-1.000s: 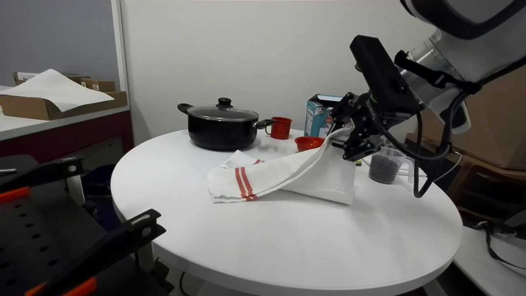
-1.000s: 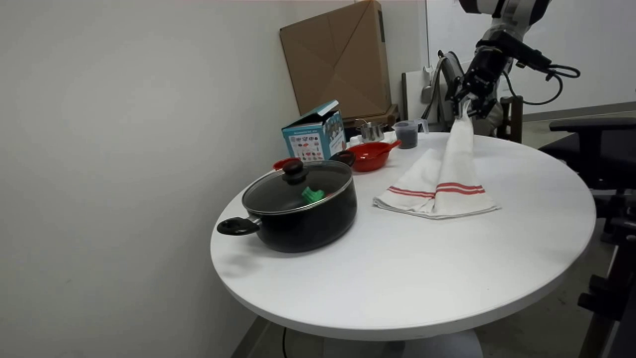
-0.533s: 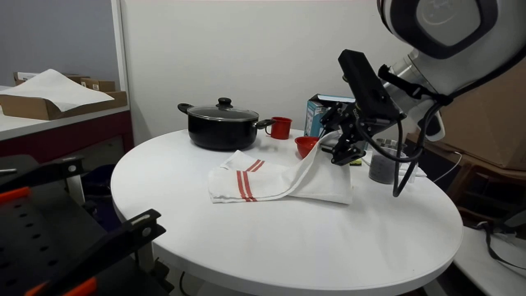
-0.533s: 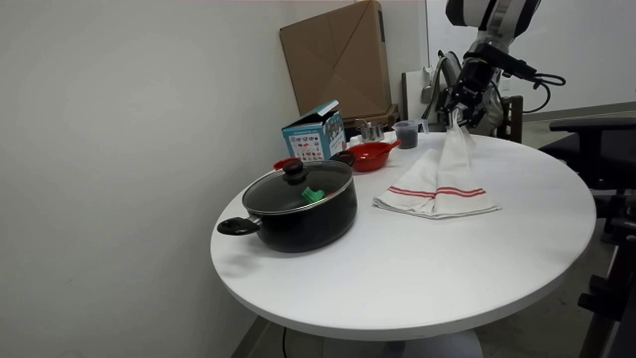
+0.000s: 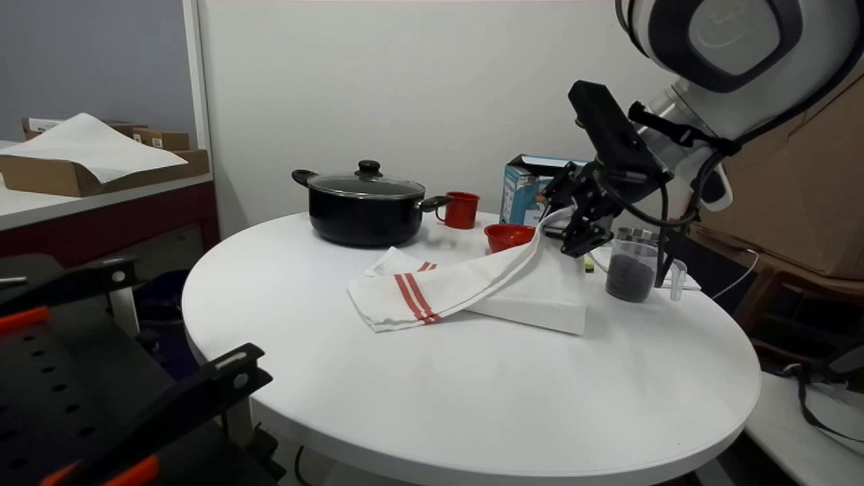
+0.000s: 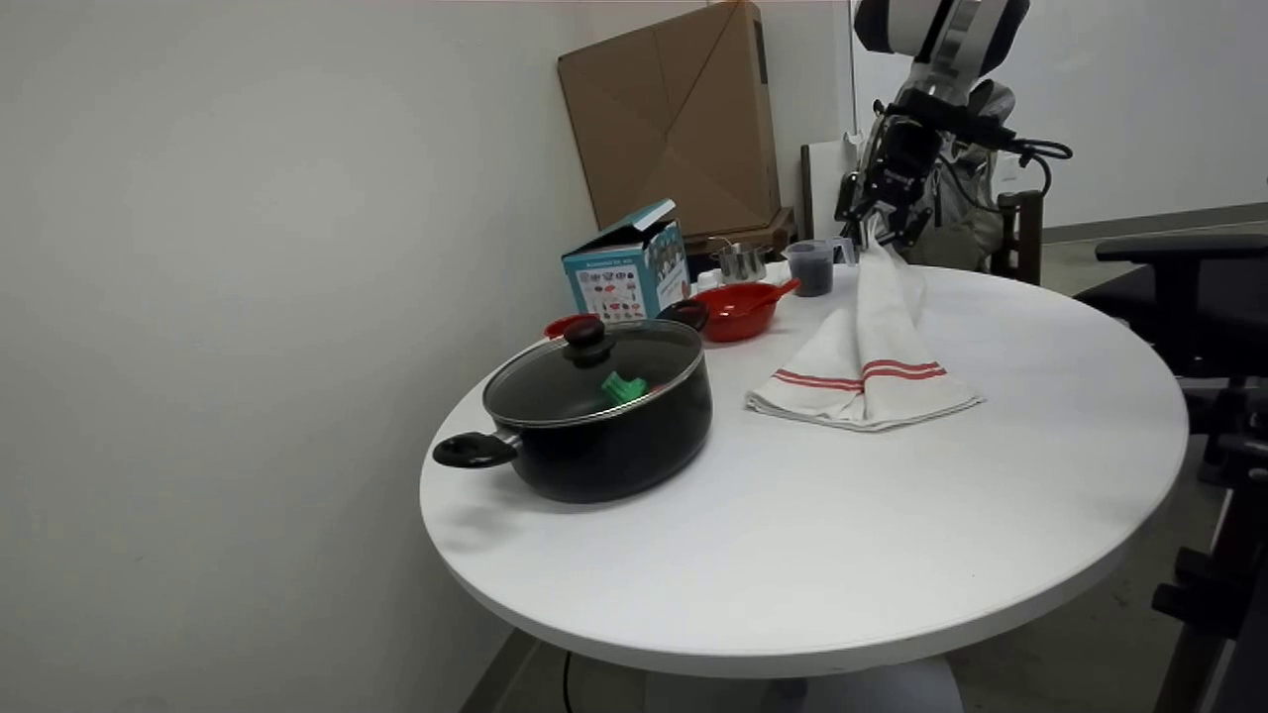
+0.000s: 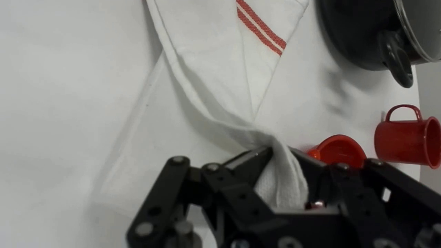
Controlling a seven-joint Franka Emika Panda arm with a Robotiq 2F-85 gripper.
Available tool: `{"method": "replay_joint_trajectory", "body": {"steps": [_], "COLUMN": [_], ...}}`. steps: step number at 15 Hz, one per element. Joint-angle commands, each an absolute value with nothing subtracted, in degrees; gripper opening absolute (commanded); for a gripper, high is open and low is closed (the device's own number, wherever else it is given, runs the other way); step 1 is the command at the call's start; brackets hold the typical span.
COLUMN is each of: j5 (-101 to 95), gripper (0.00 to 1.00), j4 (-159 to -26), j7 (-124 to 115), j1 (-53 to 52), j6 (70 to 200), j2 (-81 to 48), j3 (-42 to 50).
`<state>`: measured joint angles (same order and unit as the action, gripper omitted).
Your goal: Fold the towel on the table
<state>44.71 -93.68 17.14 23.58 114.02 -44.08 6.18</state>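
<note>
1. Toward the middle of the round white table (image 5: 432,405), as an exterior view shows it, lies the towel (image 5: 466,287), its red-striped end resting on the tabletop at the left.
2. At the right of that view, the gripper (image 7: 280,152) grips a gathered fold of the towel; in the wrist view the cloth is squeezed between the fingers and bulges out past them. This pinched part is raised above the table. From it, one layer slopes down left to the stripes, and a plain white panel spreads below the gripper toward the near side.
3. Far left of the towel, and apart from it, stands a black pot (image 6: 604,460) with its glass lid (image 6: 550,381) on. Through the glass show a green object (image 6: 623,388) and a bit of red, too obscured to name.
4. Just beyond the raised cloth sits a red bowl (image 6: 728,324). A red piece (image 6: 783,291) crosses its rim; handle or utensil, I cannot tell.
5. Right of the pot, near its handle, a red mug (image 5: 462,210) stands upright.
6. Right of the gripper, a clear measuring jug (image 5: 640,251) holds a dark grey filling (image 5: 629,280).
7. Farther off than the bowl, a blue box (image 5: 518,192) has its top flap raised; its contents are hidden.
</note>
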Motion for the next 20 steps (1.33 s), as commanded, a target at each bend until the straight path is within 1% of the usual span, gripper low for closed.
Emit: {"method": "replay_joint_trajectory", "body": {"steps": [1,5,6,7,8,13,14,16,17,18,20], "j5": [42.30,41.36,41.11,40.82,40.56,39.10,38.69,36.98,35.97,34.59,30.77], "gripper": [0.06,0.03,0.29,0.29,0.32,0.68,0.76,0.89,0.97,1.00,1.00], "j4": [-85.02,-79.20,-78.24,-77.17,-76.25,-74.10,-74.25,-75.66,-76.99,-78.77,-83.92], "j7": [11.49,8.29,7.69,7.44,7.20,7.89,8.17,8.87,9.54,10.30,12.63], "j1": [23.48,24.56,24.71,25.01,25.28,25.95,25.93,25.22,24.69,23.84,21.62], "j6": [110.96,108.86,108.57,108.06,107.68,107.76,108.20,109.69,110.78,112.28,115.68], "j2": [-50.33,-55.59,-56.47,-57.35,-58.12,-59.61,-59.45,-58.28,-57.14,-55.68,-51.76], "j3": [5.95,5.47,5.46,5.32,5.25,5.15,5.16,5.51,5.58,5.75,5.86]}}
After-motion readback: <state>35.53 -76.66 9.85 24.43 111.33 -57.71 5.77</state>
